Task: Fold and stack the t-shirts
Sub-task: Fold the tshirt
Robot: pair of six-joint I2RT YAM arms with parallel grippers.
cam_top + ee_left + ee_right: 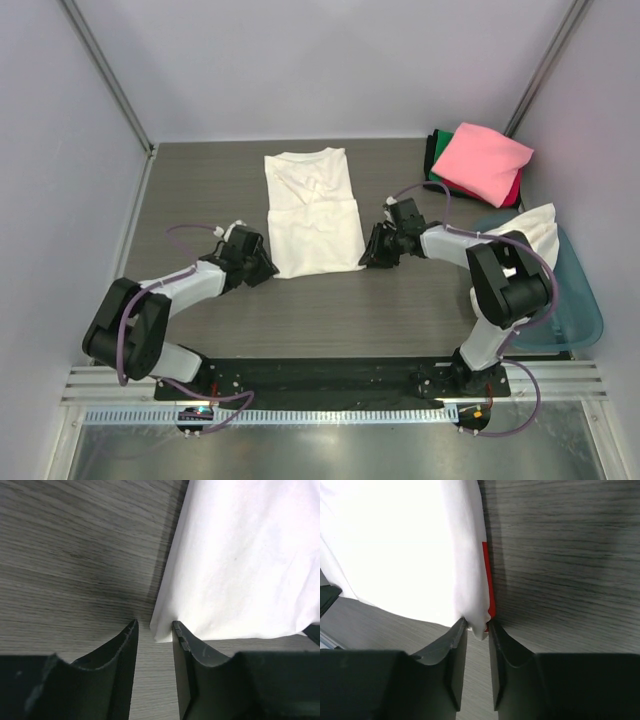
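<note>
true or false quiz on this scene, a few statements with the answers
1. A white shirt lies in the middle of the table. True.
2. A green shirt tops the pile at the back right. False: the pink shirt is on top.
3. The tub is empty. False: white cloth sits in it.
4. The left jaws and the right jaws are each at a near corner of the white shirt. True.
5. A red strip shows at the white shirt's edge by the right jaws. True.
</note>
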